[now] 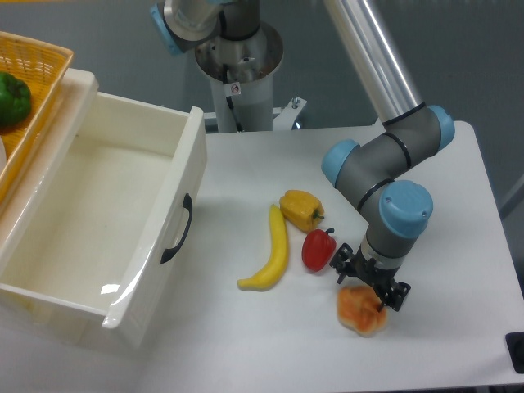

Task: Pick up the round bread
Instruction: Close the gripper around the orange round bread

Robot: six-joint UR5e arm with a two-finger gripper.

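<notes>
While the tool hangs right over the bun, the step in hand is the final descent and grasp.

Round bread: the round bread [360, 310] lies on the counter [458, 270] near its front edge, toward the right front corner, orange-golden with paler patches; its upper edge is partly covered by the fingers.

Tool: the tool [369, 283] sits at the bread's far upper side, fingers apart and pointing down, one on the left above the bun's far edge, the other at its upper right. Whether they touch the crust I cannot tell. Nothing is clamped yet.

Doing it well: in my judgement the tool is set slightly toward the bread's far side, so it should centre over the bun before closing. The fingers should go low enough to straddle the widest part, then close gently, since a soft lumpy bun may squash or roll out.

Risk: the red pepper [318, 249] lies just beside the left finger, so a sideways drift could nudge it.

Farther things: the yellow bell pepper [301, 210] and the banana [271, 252] lie toward the middle; the open white drawer [106, 225] is at the left edge.
</notes>
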